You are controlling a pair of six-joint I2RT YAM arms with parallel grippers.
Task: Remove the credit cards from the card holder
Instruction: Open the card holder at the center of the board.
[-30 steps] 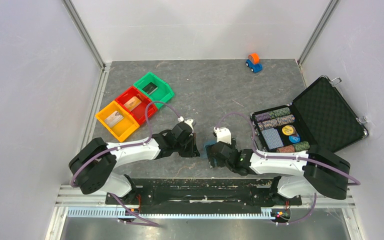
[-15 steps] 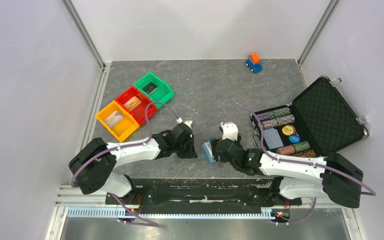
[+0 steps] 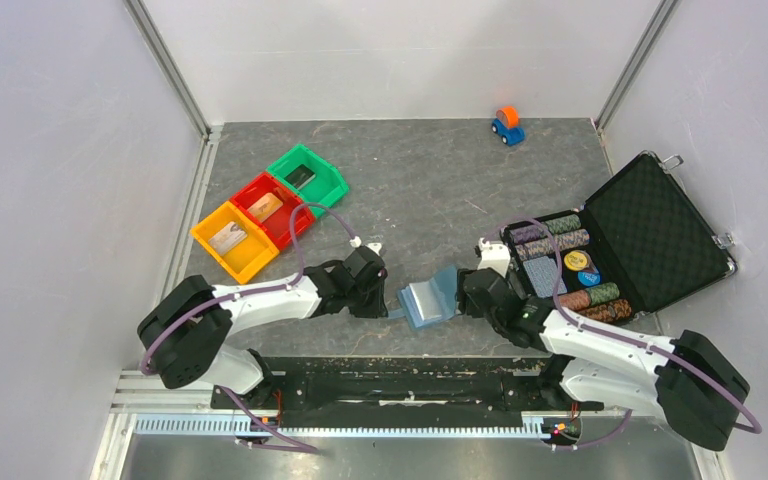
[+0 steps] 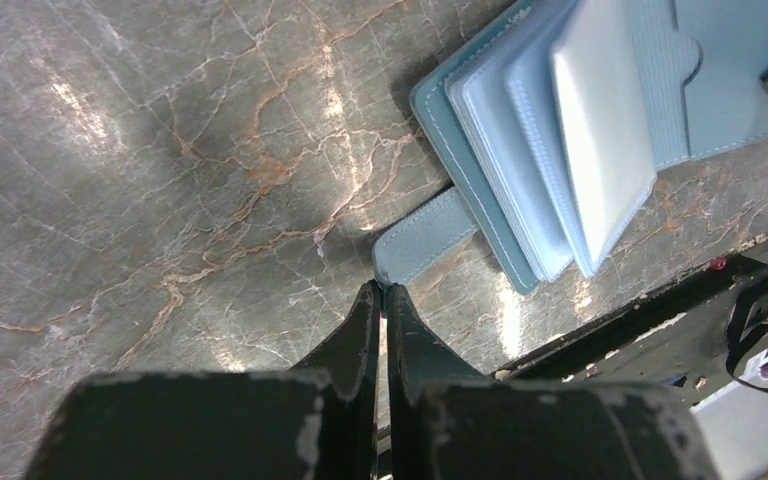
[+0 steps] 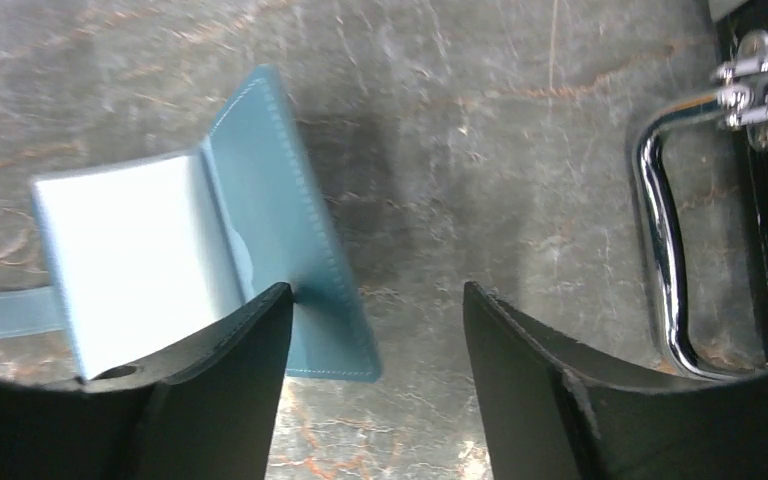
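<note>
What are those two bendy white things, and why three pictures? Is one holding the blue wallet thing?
They are two robot arms bolted to a table. One picture looks down from above; the other two come from a camera on each wrist. The blue thing is a card holder, lying open. The left gripper is pinched shut at the end of its strap; I can't tell whether it grips it. The right gripper is open at the other side, holding nothing. Also there: coloured bins, a toy car and a black case of poker chips.
</note>
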